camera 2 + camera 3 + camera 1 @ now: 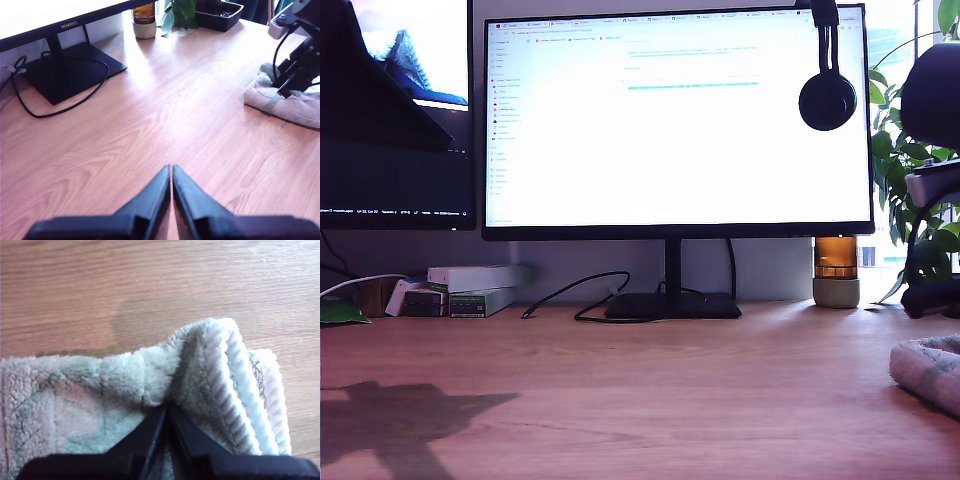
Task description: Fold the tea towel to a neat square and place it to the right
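Exterior view, left to right: second screen [395,110] at 9 o'clock; stacked boxes [475,288] beneath, labels too small to read. Central monitor [675,120], page text illegible; the first wrist view reads "HUAWEI" on its bezel. Headphones [827,95] hang at 1 o'clock. Amber jar [836,270], plant [905,170]. Tea towel [930,370] folded at 4 o'clock on the desk [620,390]. My first gripper [171,170]: jaws together, empty, over bare wood. My second gripper [166,409]: pinching a towel fold.
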Robot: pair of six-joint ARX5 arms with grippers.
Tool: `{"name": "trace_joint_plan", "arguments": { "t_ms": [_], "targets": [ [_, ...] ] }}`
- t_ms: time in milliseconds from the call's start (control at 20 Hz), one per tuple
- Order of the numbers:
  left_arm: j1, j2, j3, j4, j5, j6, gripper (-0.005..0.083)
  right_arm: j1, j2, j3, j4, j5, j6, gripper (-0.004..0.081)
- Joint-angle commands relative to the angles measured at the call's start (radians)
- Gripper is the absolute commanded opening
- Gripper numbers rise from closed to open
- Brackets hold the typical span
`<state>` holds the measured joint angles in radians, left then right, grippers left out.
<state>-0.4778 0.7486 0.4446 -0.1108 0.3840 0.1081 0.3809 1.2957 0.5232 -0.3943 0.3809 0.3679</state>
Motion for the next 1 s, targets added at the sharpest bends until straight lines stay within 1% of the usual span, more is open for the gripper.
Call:
{"name": "trace_joint_plan", "arguments": {
  "t_ms": [0, 100, 300, 350, 450, 600, 700, 750, 800, 850, 950],
  "targets": [
    [-0.002, 0.003, -0.025, 0.006, 0.001, 0.003, -0.0019, -0.003, -0.012, -0.059, -0.015, -0.013, 0.010, -0.0011],
    [-0.002, 0.003, -0.025, 0.006, 0.001, 0.001, -0.0019, -0.003, -0.054, -0.057, 0.017, -0.011, 0.010, -0.0011],
    [-0.002, 0.003, -0.025, 0.009, 0.003, -0.003, -0.0019, -0.003, -0.111, -0.053, 0.137, -0.005, -0.029, -0.0011],
    [-0.002, 0.003, -0.025, 0.010, 0.004, -0.003, -0.0019, -0.003, -0.120, -0.047, 0.155, -0.005, -0.037, -0.0011],
    [-0.002, 0.003, -0.024, 0.016, 0.005, -0.003, -0.0019, -0.003, -0.137, -0.029, 0.147, -0.005, -0.059, -0.0011],
    [-0.002, 0.003, -0.024, 0.045, 0.019, -0.003, -0.0019, -0.001, -0.190, -0.018, 0.147, -0.007, -0.126, -0.0011],
    [-0.002, 0.003, -0.024, 0.061, 0.006, -0.003, -0.0019, 0.005, -0.235, -0.018, 0.206, -0.021, -0.202, -0.0011],
    [0.000, 0.004, -0.024, 0.079, -0.014, -0.003, -0.0019, 0.000, -0.245, -0.018, 0.252, -0.060, -0.224, -0.0011],
    [0.005, 0.004, -0.024, 0.093, -0.034, -0.004, -0.0019, -0.019, -0.247, -0.018, 0.289, -0.110, -0.249, -0.0011],
    [0.013, 0.004, -0.024, 0.104, -0.060, -0.005, -0.0019, -0.050, -0.247, -0.018, 0.322, -0.169, -0.291, -0.0011],
    [0.039, 0.004, -0.024, 0.112, -0.082, -0.016, -0.0019, -0.129, -0.247, -0.018, 0.362, -0.231, -0.302, -0.0011]
  ]
}}
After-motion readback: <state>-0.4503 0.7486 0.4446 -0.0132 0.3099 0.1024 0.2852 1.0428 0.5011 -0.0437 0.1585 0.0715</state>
